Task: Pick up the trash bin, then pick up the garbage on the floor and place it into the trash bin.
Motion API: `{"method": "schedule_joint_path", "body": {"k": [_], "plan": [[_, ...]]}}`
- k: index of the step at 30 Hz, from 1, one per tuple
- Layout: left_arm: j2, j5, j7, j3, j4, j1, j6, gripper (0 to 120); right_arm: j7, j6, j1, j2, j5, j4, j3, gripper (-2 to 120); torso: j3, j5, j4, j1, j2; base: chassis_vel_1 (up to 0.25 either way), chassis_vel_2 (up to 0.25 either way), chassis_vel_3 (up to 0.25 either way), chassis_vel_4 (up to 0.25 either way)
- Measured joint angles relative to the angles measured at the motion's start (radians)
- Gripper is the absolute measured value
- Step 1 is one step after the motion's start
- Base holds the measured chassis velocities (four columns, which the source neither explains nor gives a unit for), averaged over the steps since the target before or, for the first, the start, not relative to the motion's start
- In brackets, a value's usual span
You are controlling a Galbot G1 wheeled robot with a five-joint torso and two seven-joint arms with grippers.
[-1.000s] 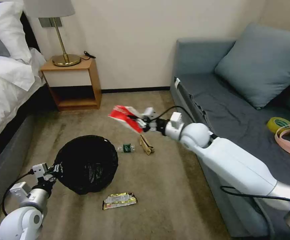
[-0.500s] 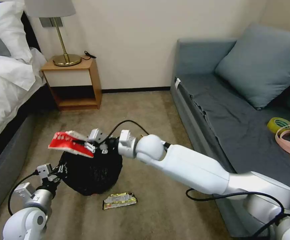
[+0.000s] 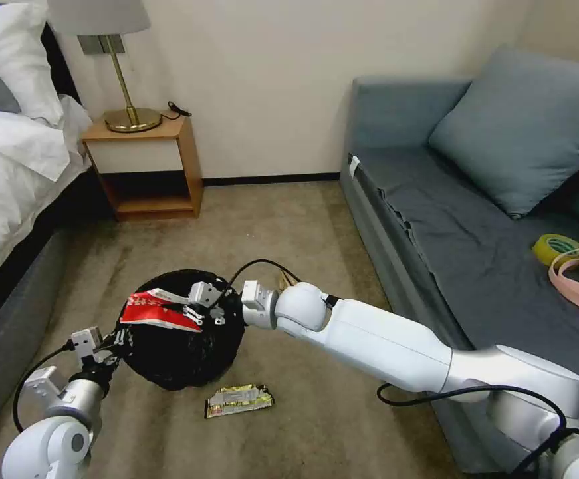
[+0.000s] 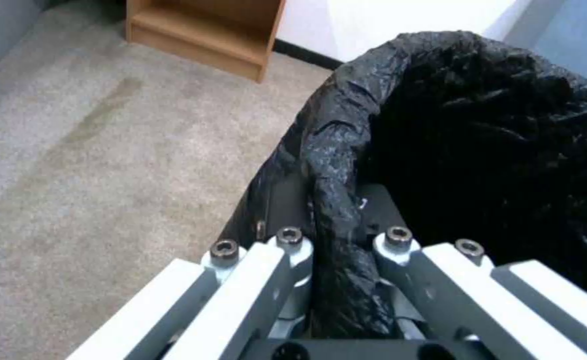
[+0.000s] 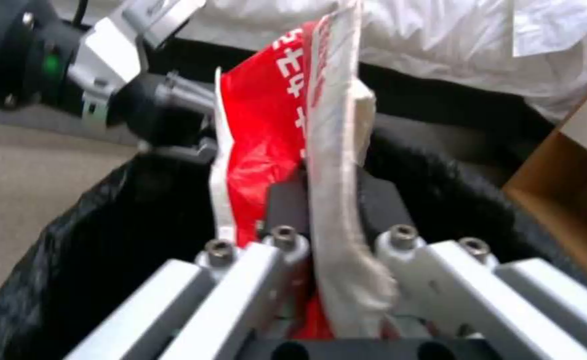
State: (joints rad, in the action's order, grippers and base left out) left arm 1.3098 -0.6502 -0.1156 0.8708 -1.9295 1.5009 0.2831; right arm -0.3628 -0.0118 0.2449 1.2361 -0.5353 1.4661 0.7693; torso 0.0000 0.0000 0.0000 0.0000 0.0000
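The trash bin [image 3: 169, 352], lined with a crinkly black bag, is low on the carpet at front left. My left gripper [image 3: 113, 340] is shut on its near rim, and the bag's edge is pinched between the fingers [image 4: 337, 210]. My right gripper [image 3: 196, 309] hovers over the bin's mouth, starting to open on the red-and-white snack wrapper [image 3: 153, 309], which sticks out past the fingers [image 5: 267, 125]. A yellow-silver wrapper [image 3: 239, 400] lies on the carpet just in front of the bin. A bit of the tan cardboard [image 3: 288, 278] peeks out behind my right arm. The bottle is hidden.
A bed [image 3: 10, 173] runs along the left and a grey sofa [image 3: 475, 219] along the right, with a tape roll [image 3: 558, 247] and a pink strap on it. A wooden nightstand [image 3: 146, 166] with a lamp stands at the back wall. Open carpet lies between them.
My right arm swung the red-and-white wrapper left and down, from beside the sofa to just above the bin's mouth. The left gripper kept its hold on the rim.
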Motion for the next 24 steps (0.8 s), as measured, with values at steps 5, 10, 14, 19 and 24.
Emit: {"method": "schedule_joint_path", "body": {"k": [5,10,14,19,24], "plan": [[0.005,-0.001,0.000,0.001,-0.004,0.005,0.000,5,-0.008,0.000,0.010,-0.008,0.010,-0.004,0.004,33,0.000,0.0000,0.0000,0.000,0.000,0.000,0.000,0.000,0.000],[0.011,-0.001,0.000,0.002,-0.006,0.011,-0.002,5,-0.007,-0.001,0.012,-0.021,0.011,0.002,-0.002,53,0.000,0.0000,0.0000,0.000,0.000,0.000,0.000,0.000,0.000],[0.013,-0.001,0.004,0.008,-0.003,0.010,-0.007,5,-0.007,-0.001,0.010,-0.021,0.010,0.002,-0.024,68,0.000,0.0000,0.0000,0.000,0.000,0.000,0.000,0.000,0.000],[0.009,0.000,0.010,0.029,0.013,0.007,-0.013,5,-0.008,-0.005,0.019,-0.034,-0.007,-0.016,-0.124,86,0.000,0.0001,0.0003,0.000,0.000,0.000,0.000,0.000,0.000],[-0.008,-0.003,0.009,0.047,0.027,0.010,-0.025,5,-0.004,-0.008,0.056,-0.107,-0.029,-0.029,-0.228,99,0.000,0.0000,0.0001,0.000,0.000,0.000,0.000,0.000,0.000]]}}
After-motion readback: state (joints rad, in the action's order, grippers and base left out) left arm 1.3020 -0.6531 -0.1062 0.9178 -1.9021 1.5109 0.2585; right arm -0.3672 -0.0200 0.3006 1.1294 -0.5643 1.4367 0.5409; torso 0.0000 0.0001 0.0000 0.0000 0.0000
